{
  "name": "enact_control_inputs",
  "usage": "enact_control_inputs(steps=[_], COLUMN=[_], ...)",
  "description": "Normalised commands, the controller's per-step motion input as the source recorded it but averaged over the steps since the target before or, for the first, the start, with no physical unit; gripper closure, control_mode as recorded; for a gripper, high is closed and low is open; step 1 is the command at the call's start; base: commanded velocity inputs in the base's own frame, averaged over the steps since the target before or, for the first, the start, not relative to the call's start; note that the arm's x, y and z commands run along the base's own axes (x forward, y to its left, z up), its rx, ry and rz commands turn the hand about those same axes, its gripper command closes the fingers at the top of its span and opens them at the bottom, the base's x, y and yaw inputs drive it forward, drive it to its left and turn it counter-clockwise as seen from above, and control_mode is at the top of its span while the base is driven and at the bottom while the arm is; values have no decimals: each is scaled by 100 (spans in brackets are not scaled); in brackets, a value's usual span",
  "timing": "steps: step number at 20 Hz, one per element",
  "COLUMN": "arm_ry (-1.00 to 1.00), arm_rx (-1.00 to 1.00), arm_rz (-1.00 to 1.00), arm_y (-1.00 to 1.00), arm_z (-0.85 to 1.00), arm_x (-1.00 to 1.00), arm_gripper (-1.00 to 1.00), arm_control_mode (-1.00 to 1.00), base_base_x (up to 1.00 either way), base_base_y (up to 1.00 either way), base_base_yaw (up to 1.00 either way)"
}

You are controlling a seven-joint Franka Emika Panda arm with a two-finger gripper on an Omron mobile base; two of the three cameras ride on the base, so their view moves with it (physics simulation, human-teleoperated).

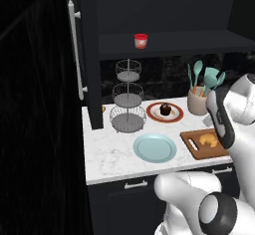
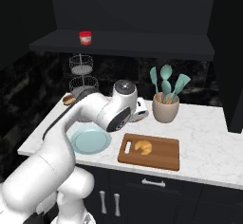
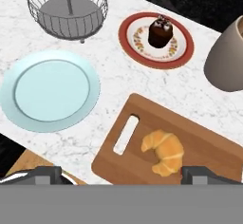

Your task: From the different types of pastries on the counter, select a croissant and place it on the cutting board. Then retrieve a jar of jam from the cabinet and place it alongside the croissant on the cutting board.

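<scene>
cutting board (image 3: pixel 204 140): its right end runs past the picture's edge in my hand view.
utensil crock (image 3: pixel 227 57): beside the cutting board, cut by the right edge.
wire stand (image 2: pixel 81 76): left of the cutting board, my arm hides its lower tiers.
my gripper (image 3: pixel 122 174): both tips in view, jaw wide open.
jar of jam (image 1: pixel 141 41): too small for detail.

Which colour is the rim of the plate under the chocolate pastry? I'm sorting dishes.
Red, with a white patterned centre; the plate shows best in the hand view.
</scene>
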Motion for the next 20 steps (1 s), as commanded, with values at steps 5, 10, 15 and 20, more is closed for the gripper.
enact_control_inputs(steps=[5,10,15,20], arm_ry=[-1,-8,-6,0], arm_rx=[0,0,-1,-4], arm_rz=[-1,-6,-8,-6], arm_y=[23,11,41,47], arm_z=[100,100,100,100], arm_x=[-76,-50,-9,0], arm_gripper=[-100,-100,-100,-100], arm_control_mode=[-100,-100,-100,-100], base_base_x=[0,0,0,0], base_base_y=[0,0,0,0], base_base_yaw=[0,0,0,0])
